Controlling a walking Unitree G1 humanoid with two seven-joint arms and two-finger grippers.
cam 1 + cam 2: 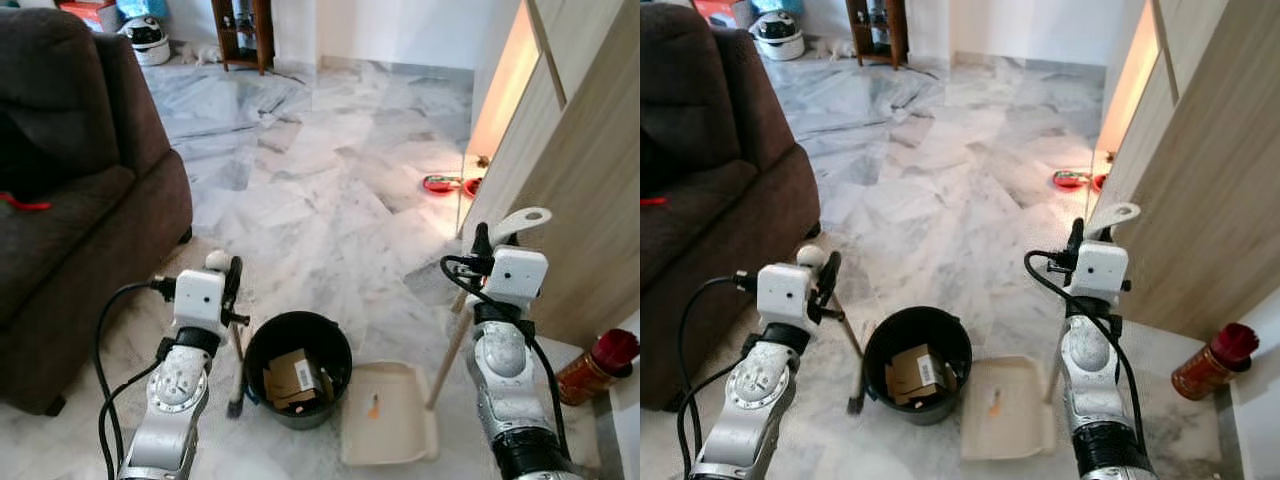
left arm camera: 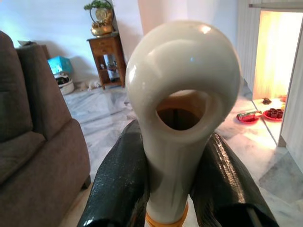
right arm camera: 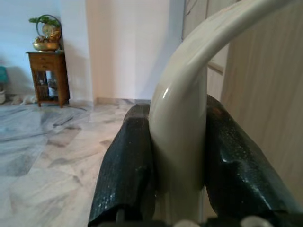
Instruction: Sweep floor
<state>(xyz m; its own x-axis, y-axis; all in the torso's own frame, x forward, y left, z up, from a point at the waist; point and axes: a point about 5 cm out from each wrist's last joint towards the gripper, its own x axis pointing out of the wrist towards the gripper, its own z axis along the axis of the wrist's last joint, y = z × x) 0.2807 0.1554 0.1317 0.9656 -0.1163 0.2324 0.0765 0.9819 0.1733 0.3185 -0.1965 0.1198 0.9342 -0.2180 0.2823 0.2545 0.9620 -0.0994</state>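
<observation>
Head view: left tool (image 1: 234,275) clenched broom (image 1: 237,345), right tool (image 1: 484,243) clenched dustpan (image 1: 388,412); debris in pan, bin (image 1: 298,368) to its left.

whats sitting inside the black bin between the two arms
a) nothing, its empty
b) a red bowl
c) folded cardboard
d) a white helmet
c: brown folded cardboard pieces lie inside the black bin, which stands on the marble floor beside the cream dustpan.
</observation>
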